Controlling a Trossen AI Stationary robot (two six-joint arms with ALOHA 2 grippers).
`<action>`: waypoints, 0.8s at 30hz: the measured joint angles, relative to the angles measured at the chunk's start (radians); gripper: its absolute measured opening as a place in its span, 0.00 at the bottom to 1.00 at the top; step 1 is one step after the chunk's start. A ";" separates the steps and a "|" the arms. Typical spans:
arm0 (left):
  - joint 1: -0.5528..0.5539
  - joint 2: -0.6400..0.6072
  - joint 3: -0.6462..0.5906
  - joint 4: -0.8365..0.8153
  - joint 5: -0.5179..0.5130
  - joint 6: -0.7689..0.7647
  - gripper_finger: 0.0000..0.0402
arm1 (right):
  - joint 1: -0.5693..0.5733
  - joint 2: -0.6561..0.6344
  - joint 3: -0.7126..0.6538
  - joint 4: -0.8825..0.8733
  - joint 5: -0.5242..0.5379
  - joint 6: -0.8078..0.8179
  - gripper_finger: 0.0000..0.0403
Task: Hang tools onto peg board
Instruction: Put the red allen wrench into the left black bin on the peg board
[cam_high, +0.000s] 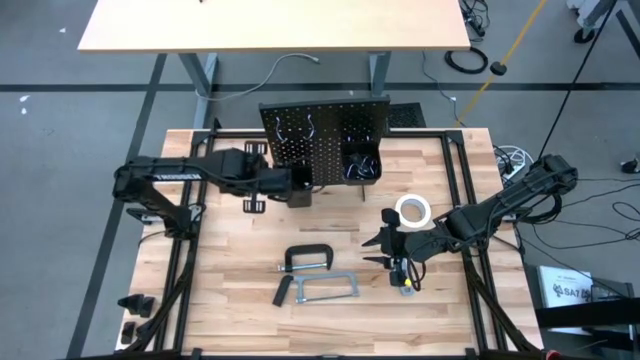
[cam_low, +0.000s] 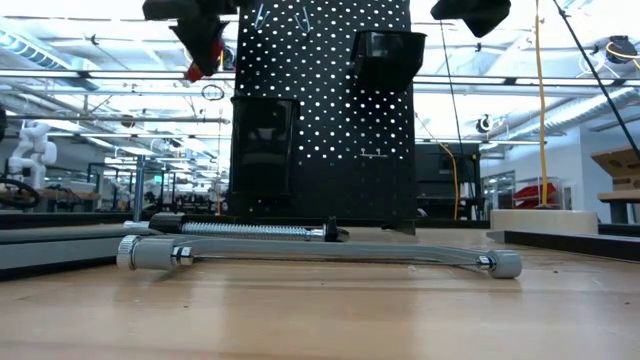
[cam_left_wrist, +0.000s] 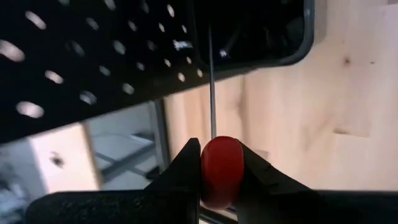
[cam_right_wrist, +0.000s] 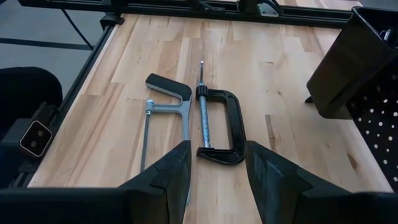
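The black peg board (cam_high: 322, 135) stands upright at the table's far middle and carries two black bins (cam_high: 362, 165). My left gripper (cam_high: 260, 173) is at the board's left bin, high above the table, shut on a red-handled tool (cam_left_wrist: 221, 168). The tool's thin metal shaft (cam_left_wrist: 211, 93) points toward a black bin (cam_left_wrist: 261, 31). My right gripper (cam_high: 385, 245) is open and empty above the table, right of the black C-clamp (cam_right_wrist: 219, 124) and the grey hacksaw (cam_right_wrist: 163, 115), which lie flat. A white tape roll (cam_high: 412, 210) lies flat beside my right gripper. My left gripper pinches the tool's red handle (cam_left_wrist: 221, 158) between its two fingers, one on each side. The shaft sticks out forward past the fingertips, along the fingers. The gripper comes from the table's left, and the tool is lifted clear of the table (cam_low: 203, 55).
A small tool with yellow on it (cam_high: 405, 282) lies under my right gripper. In the low view the hacksaw (cam_low: 320, 255) and the C-clamp's screw (cam_low: 250, 228) lie in front of the peg board (cam_low: 320, 110). Black frame rails (cam_high: 185, 260) run along the table's sides.
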 joint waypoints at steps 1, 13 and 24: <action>-0.011 0.000 0.005 0.002 -0.012 0.017 0.12 | 0.000 0.000 0.000 0.000 0.001 0.000 0.36; -0.154 0.034 0.014 0.006 -0.217 0.249 0.12 | 0.000 0.000 0.000 0.001 0.003 0.000 0.36; -0.176 0.150 0.014 0.004 -0.315 0.504 0.12 | 0.000 0.000 0.000 0.000 0.004 0.000 0.36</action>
